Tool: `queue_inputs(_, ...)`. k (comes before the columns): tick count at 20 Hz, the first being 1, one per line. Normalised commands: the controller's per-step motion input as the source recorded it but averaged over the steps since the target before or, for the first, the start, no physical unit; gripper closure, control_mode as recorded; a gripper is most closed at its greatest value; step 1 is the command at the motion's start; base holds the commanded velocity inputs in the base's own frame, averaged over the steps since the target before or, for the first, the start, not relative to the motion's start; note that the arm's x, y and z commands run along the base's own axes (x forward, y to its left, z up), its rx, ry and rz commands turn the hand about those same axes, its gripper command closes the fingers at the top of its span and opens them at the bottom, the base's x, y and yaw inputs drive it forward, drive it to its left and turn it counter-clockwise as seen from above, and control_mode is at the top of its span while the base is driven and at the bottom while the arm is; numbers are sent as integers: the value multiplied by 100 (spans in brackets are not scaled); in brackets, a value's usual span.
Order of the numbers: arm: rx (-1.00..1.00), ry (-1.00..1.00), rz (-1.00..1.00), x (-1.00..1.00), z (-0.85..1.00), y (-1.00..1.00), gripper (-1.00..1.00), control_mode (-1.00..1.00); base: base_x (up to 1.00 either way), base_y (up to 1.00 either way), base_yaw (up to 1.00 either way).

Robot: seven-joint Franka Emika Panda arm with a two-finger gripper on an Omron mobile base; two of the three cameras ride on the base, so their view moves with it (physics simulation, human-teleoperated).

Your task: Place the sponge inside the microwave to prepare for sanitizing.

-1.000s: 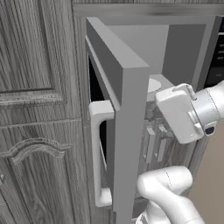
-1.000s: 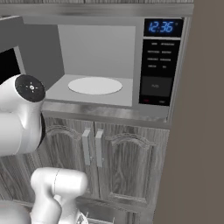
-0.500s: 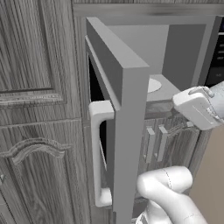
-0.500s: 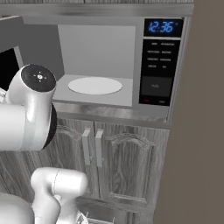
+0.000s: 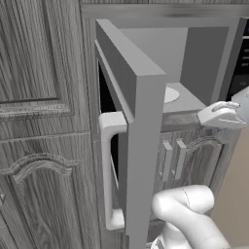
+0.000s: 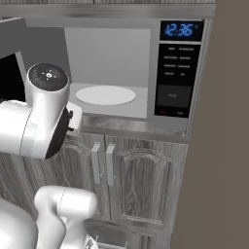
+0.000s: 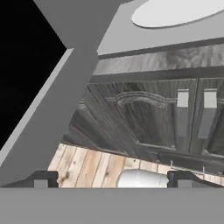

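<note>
Grey wood-grain cabinet doors (image 5: 44, 146) line the kitchen wall, and set among them is the large grey box-shaped microwave (image 6: 121, 63), its black-windowed door (image 5: 133, 136) with the pale bar handle (image 5: 109, 170) swung wide toward the left. Inside, the white round plate (image 6: 105, 95) lies bare on the oven floor, and the black button panel with its blue display (image 6: 178, 30) sits at the right edge of the front. Below, two more grey cabinet doors with small pale pulls (image 6: 101, 163) close the lower unit, and in the hand view pale wooden floor planks (image 7: 87, 168) show beneath them. The tool (image 7: 111, 179) has its two dark tips standing far apart with nothing between them; it hangs in front of the oven's lower lip, near the hinge side of the open door, looking down and inward. The yellow-and-green sponge is somewhere outside these pictures, so I cannot tell where it lies, which way it points or how its long axis runs; the oven cavity holds no sponge yet. My judgement is that the chief risk lies in the white arm (image 6: 39, 121) swinging close to the open door: a wide sweep could knock the door partly shut or clip its edge, and a blind reach for the sponge could miss it.
</note>
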Motion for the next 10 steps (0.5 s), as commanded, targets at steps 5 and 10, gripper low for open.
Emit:
queue_inputs(5,-30,-18,-7,40,-41,-30,-100,-100,0,0,0)
queue_inputs(10,-18,-9,-11,43,-42,-23,-100,-100,0,0,0)
